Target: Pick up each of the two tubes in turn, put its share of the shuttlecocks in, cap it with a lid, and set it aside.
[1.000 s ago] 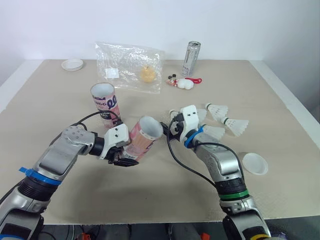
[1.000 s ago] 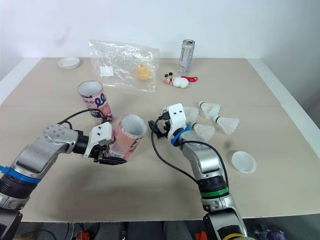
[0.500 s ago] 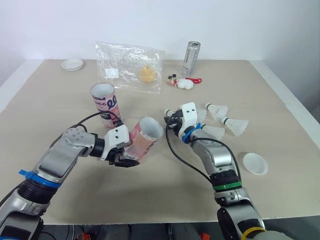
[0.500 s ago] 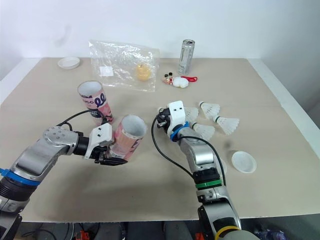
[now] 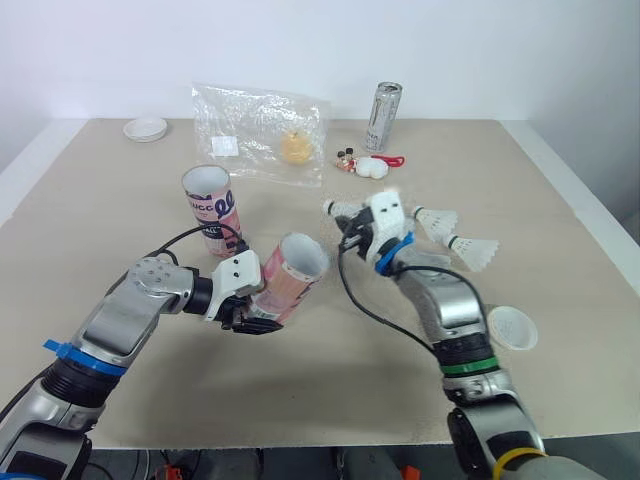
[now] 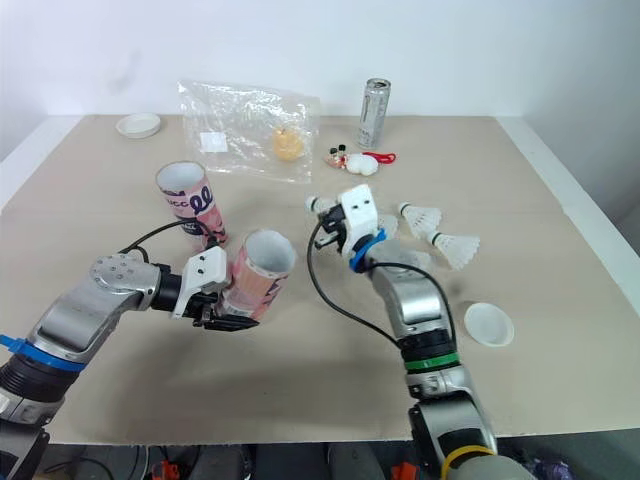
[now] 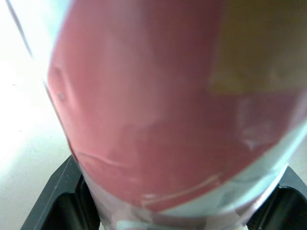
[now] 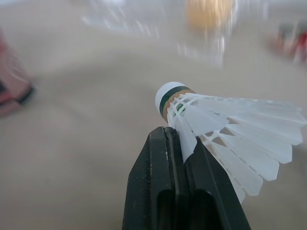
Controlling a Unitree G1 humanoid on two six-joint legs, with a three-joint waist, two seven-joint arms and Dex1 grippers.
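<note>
left end effector (image 5: 252, 320) is clamped on the pink tube (image 5: 290, 277), which is held tilted just left of frame centre with its open mouth toward the upper right. right end effector (image 8: 178, 136) pinches a shuttlecock (image 8: 225, 127) by its feathers, near centre, above the counter (image 5: 120, 230). the second tube (image 5: 212, 208) stands upright at centre left.
</note>
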